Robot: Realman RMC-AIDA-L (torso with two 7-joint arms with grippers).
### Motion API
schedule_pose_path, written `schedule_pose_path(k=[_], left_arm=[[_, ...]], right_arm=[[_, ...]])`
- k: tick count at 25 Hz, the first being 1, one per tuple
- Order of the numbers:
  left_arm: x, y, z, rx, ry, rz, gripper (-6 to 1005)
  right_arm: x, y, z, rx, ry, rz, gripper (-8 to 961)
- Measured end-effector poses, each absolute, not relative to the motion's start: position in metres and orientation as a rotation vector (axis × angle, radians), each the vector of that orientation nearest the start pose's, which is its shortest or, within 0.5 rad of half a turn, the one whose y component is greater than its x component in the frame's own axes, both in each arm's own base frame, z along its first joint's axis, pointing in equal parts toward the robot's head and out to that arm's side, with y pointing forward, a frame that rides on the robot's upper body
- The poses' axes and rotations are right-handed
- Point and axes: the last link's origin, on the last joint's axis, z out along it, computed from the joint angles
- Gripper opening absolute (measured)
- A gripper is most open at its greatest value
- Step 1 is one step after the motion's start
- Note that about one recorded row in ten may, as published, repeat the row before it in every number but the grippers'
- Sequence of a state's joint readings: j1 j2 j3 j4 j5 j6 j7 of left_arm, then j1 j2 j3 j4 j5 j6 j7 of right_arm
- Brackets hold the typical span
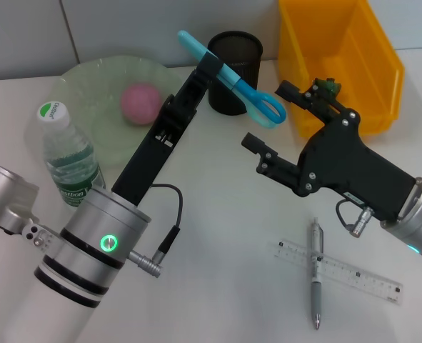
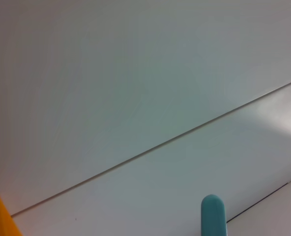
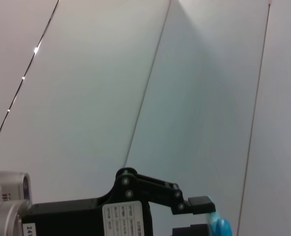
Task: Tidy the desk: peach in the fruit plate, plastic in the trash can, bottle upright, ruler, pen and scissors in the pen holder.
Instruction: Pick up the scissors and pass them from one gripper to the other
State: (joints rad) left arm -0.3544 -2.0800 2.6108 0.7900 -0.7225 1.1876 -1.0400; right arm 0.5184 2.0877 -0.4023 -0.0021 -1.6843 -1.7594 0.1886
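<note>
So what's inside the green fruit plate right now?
The peach lies in the fruit plate. The bottle and the left gripper, shut on the scissors, cover the plate's near edge.

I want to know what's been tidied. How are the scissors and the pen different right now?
The scissors are up in the air, held by the left gripper beside the pen holder; the pen lies flat on the table. The scissors are bright blue; the pen is grey. The pen lies across the ruler; the scissors touch only the gripper. Neither is in the pen holder yet.
</note>
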Motion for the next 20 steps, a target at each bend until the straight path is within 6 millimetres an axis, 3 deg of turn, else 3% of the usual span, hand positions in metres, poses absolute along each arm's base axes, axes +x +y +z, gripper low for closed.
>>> schedule_pose_path(k=[17, 20], left_arm=[[-0.15, 0.2759, -0.0952, -1.762, -1.468, -1.888, 246], [-0.1499, 0.2761, -0.0951, -1.763, -1.465, -1.887, 246]], right_arm=[[0.2366, 0.2851, -0.0387, -2.083, -0.119, 1.163, 641], [0.2358, 0.2857, -0.0388, -2.085, -0.123, 1.165, 499]])
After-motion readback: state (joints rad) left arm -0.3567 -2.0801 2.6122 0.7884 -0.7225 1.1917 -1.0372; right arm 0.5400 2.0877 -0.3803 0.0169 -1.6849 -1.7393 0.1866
